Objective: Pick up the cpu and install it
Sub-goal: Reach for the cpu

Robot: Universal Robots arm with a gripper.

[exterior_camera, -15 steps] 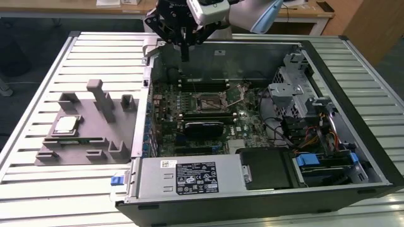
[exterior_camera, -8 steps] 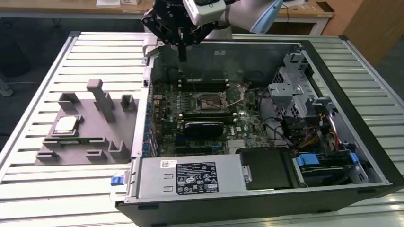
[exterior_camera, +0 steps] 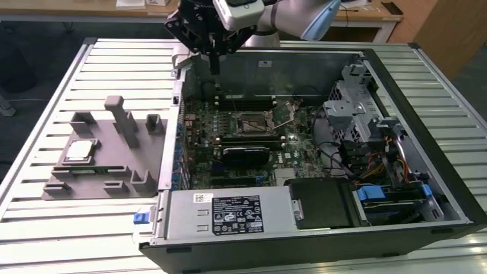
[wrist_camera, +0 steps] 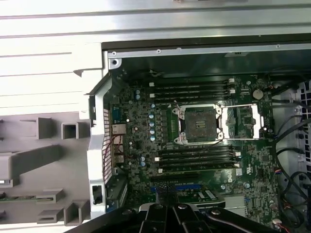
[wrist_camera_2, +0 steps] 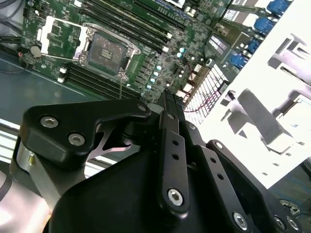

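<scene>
Nearest you in the exterior view sits the power supply point(exterior_camera: 228, 214), a grey labelled box at the near end of the open computer case point(exterior_camera: 304, 248). The case lies on its side on the slatted metal tabletop point(exterior_camera: 45, 85). To the exterior view's right of the power supply you see blue tabs point(exterior_camera: 373, 193) and bundled wires.

Behind them comes the green motherboard point(exterior_camera: 199, 137). At its middle you find the socket point(exterior_camera: 251, 121), silver-framed and open. In the first wrist view its hold-down frame point(wrist_camera: 245, 121) lies swung to one side and the contact bed point(wrist_camera: 199, 124) is exposed. Dark memory sticks point(wrist_camera: 194, 90) run along both sides of the socket.

Outside the case, on the exterior view's left, the grey fixture tray point(exterior_camera: 114, 171) rests on the tabletop just beside the case wall. The cpu point(exterior_camera: 78, 151) lies flat in that tray, silvery top up, with nothing touching it.

Farthest from you, the pincer point(exterior_camera: 215, 69) hangs from the arm point(exterior_camera: 304, 17) over the case's far wall, near the corner on the exterior view's left. Its fingers point straight down, pressed together and pinching nothing. It is well apart from the cpu. In the second wrist view you see its black linkage point(wrist_camera_2: 121, 145) in front, with the motherboard beyond.
</scene>
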